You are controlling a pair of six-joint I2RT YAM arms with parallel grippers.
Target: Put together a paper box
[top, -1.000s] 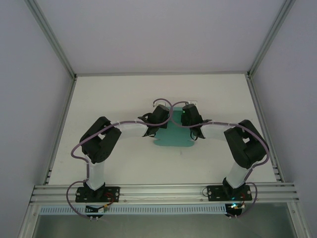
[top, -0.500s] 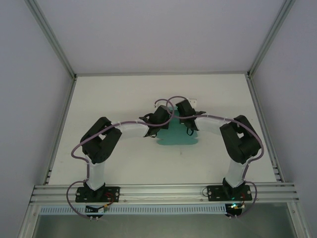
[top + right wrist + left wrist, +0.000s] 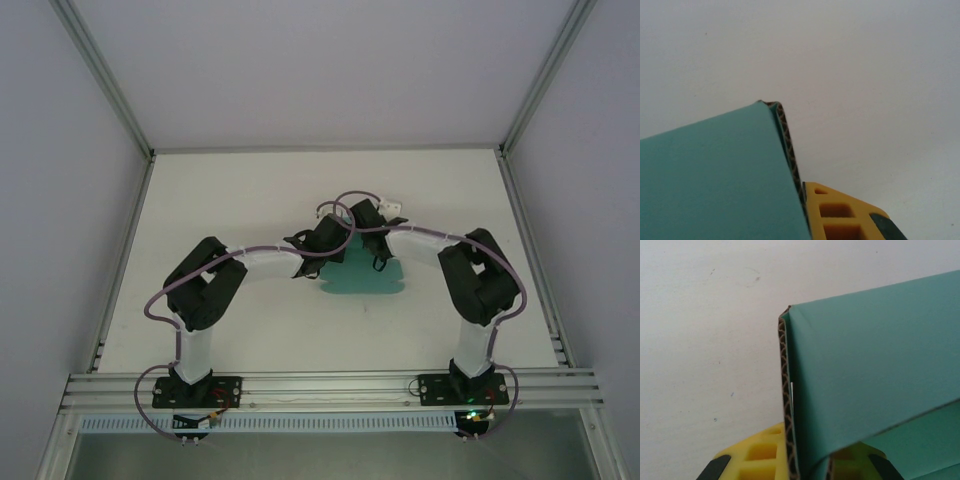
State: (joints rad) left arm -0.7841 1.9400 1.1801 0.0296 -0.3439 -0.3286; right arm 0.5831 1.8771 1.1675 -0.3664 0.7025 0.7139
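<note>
Left claw (image 3: 807, 467), right claw (image 3: 801, 220) on paper box (image 3: 865, 370)

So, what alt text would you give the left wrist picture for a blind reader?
A folded panel of the teal-green paper box, brown corrugated edge toward the camera, stands pinched in the left claw, whose yellow fingers show at the bottom. A white table lies behind.
</note>
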